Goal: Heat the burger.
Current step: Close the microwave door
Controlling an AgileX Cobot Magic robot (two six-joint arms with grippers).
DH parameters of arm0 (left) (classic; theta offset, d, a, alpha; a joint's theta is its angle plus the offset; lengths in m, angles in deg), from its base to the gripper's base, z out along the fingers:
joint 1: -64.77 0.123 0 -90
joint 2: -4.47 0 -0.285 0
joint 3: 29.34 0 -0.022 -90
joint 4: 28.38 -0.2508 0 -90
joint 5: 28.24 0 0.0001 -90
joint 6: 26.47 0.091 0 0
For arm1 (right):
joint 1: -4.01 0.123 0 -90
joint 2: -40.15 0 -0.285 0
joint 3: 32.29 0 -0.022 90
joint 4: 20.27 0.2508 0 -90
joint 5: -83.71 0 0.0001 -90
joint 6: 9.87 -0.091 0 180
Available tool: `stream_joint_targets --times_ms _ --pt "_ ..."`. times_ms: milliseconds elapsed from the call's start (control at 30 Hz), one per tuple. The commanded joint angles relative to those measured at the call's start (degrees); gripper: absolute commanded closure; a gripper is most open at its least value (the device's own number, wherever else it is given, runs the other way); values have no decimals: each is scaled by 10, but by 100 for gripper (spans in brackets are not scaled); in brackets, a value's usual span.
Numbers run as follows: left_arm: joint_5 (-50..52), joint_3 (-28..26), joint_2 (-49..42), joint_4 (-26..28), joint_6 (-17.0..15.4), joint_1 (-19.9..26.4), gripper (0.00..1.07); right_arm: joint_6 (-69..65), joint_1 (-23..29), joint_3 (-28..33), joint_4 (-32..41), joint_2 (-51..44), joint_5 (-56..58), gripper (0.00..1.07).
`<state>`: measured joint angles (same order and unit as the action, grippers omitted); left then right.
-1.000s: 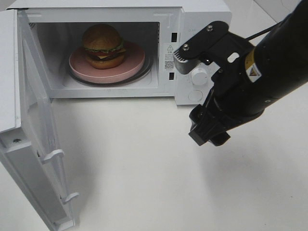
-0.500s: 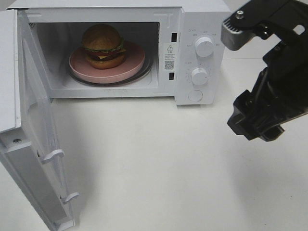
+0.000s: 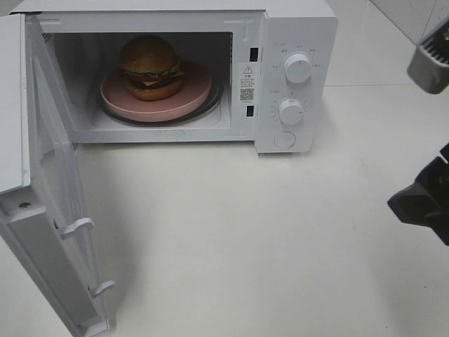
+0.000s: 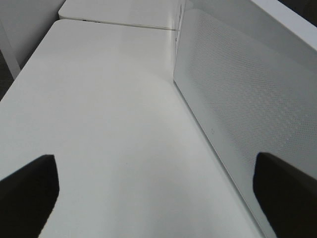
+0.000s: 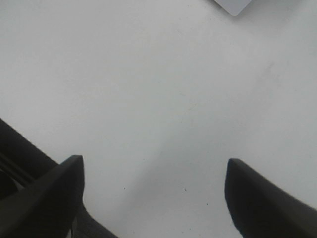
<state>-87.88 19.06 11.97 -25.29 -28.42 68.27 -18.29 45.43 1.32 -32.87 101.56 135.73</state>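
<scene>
While the burger [image 3: 149, 67] sits on the plate [image 3: 196, 90] inside the open microwave [image 3: 309, 130], upper left | we see left tool [image 4: 156, 198] wide | right tool [image 5: 153, 193] wide above bench [image 5: 148, 74]

We see the burger [image 3: 149, 67] standing upright and whole: a glossy golden-brown domed bun on top, then green lettuce, a bit of red tomato, yellow cheese and a dark patty over the bottom bun. It sits left of centre on the pink plate [image 3: 195, 91] inside the microwave [image 3: 295, 28], whose door [image 3: 52, 189] stands open
</scene>
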Motion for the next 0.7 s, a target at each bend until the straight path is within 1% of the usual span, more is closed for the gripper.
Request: stream_joint_targets --times_ms 33,67,100,133,167,200,233,267,300,367,400,433,467,533,600,633,700 --pt "4 2 -11 -1 -2 -3 7 -7 -62 26 1 -45 6 31" --pt "4 2 -11 -1 -2 -3 7 -6 -83 33 1 -56 6 31" --pt "4 2 -11 -1 -2 -3 7 -6 -83 33 1 -56 6 31" --pt "4 2 -11 -1 -2 -3 7 -6 -120 45 1 -78 7 31" --pt "4 2 -11 -1 -2 -3 7 -7 -132 50 1 -88 7 31" --pt "4 2 -11 -1 -2 -3 7 -7 -132 50 1 -88 7 31" --pt "4 2 -11 -1 -2 -3 7 -17 -156 62 6 -116 6 31" --pt "4 2 -11 -1 -2 -3 7 -17 -156 62 6 -116 6 31" --pt "4 2 -11 -1 -2 -3 7 -22 -176 74 15 -144 6 31" --pt "4 2 -11 -1 -2 -3 7 -22 -185 79 18 -155 8 31" --pt "4 2 -11 -1 -2 -3 7 -21 -207 94 20 -183 12 31" --pt "4 2 -11 -1 -2 -3 7 -21 -217 100 20 -194 13 31" --pt "4 2 -11 -1 -2 -3 7 -21 -217 100 20 -194 13 31" --pt "4 2 -11 -1 -2 -3 7 -21 -249 124 21 -253 14 31" --pt "4 2 -11 -1 -2 -3 7 -21 -256 128 21 -265 15 31" --pt "4 2 -11 -1 -2 -3 7 -21 -273 127 22 -290 16 31" --pt "4 2 -11 -1 -2 -3 7 -21 -281 127 22 -304 16 31"
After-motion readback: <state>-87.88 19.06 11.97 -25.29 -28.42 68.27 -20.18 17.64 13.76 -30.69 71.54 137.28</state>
